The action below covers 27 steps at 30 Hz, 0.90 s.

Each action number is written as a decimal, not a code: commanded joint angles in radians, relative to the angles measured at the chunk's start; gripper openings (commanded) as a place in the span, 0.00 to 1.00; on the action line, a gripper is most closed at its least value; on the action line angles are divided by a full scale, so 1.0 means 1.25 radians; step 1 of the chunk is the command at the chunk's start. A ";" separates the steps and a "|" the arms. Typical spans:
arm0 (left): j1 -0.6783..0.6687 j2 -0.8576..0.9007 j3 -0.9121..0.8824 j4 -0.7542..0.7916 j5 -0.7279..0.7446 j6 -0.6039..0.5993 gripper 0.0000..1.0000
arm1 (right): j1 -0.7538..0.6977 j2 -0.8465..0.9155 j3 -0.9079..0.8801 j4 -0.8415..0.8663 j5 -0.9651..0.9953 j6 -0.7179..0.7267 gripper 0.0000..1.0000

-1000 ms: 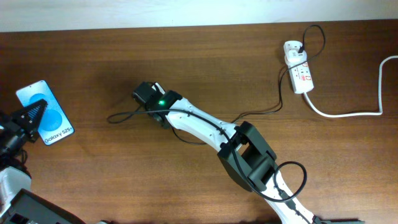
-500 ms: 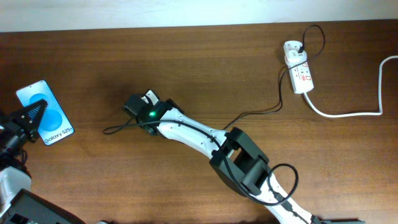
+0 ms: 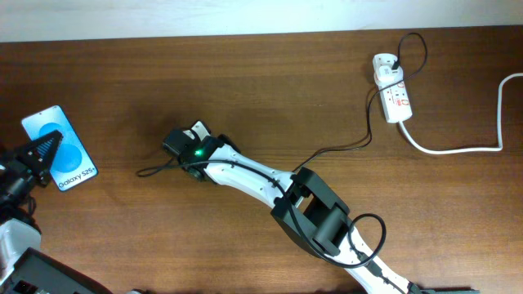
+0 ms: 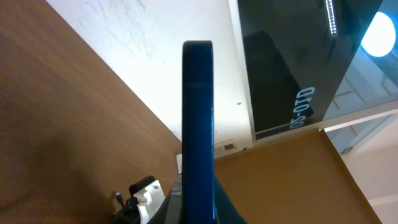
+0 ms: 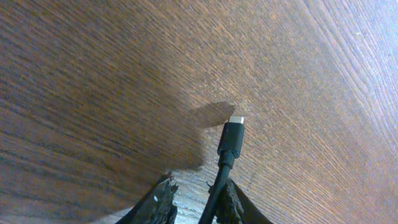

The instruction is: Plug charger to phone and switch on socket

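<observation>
Brown wood-grain table [image 3: 270, 73] runs up to a white wall [image 4: 143, 68]. At far left the left gripper [image 3: 49, 143] is clamped on the blue-screened phone [image 3: 72, 161]. Mid-table, the charger [image 5: 231, 138], thin and black with a silver tip, lies between the slightly parted jaws of the right gripper [image 5: 196, 190]. The white socket [image 3: 394, 96] sits far right.

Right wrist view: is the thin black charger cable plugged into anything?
No, its small black plug tip is bare, with only brown wooden table around it.
</observation>
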 commanded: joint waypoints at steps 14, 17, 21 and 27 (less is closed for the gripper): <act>-0.012 -0.012 0.010 0.005 0.033 0.015 0.00 | -0.272 -0.143 0.249 -0.327 -0.922 -0.085 0.04; -0.050 -0.012 0.010 0.005 0.033 0.015 0.00 | -0.315 -0.142 0.210 -0.421 -1.012 -0.189 0.04; -0.101 -0.012 0.010 0.005 0.033 0.015 0.00 | -0.353 -0.159 0.209 -0.547 -1.233 -0.376 0.04; -0.143 -0.012 0.010 0.005 0.033 0.014 0.00 | -0.401 -0.265 0.208 -0.673 -1.082 -0.371 0.04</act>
